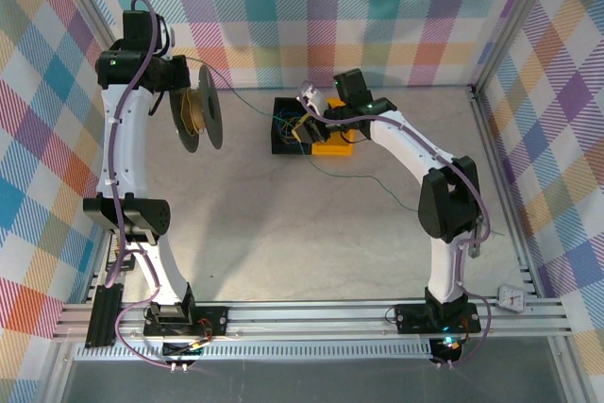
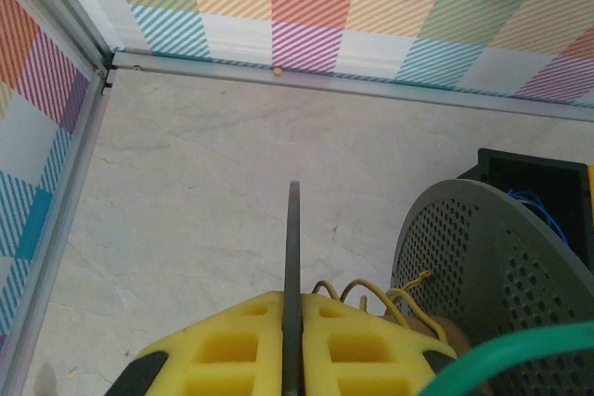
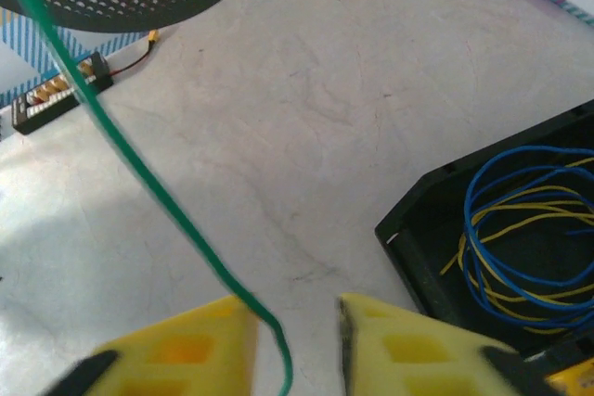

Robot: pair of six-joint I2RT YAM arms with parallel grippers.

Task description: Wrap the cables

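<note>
The black spool (image 1: pixel 200 118) hangs above the table at the back left with yellow cable wound on its hub. My left gripper (image 2: pixel 292 308) is shut on the thin edge of one spool flange (image 2: pixel 292 229). The other, perforated flange (image 2: pixel 492 275) stands to its right, with yellow cable loops (image 2: pixel 371 294) beside it. A green cable (image 3: pixel 139 173) runs from the spool down between the yellow fingers of my right gripper (image 3: pixel 297 322). It lies close to the left finger, and the jaws stand apart with a gap. Blue and yellow cables (image 3: pixel 520 248) lie coiled in the black box (image 3: pixel 418 257).
The black box (image 1: pixel 280 143) sits mid-table next to a yellow box (image 1: pixel 332 145). More green cable (image 1: pixel 359 176) trails over the table to the right. A small connector board (image 3: pixel 56 95) lies below the spool. A white timer (image 1: pixel 512 298) rests at the near right corner. Checked walls close in the back and both sides.
</note>
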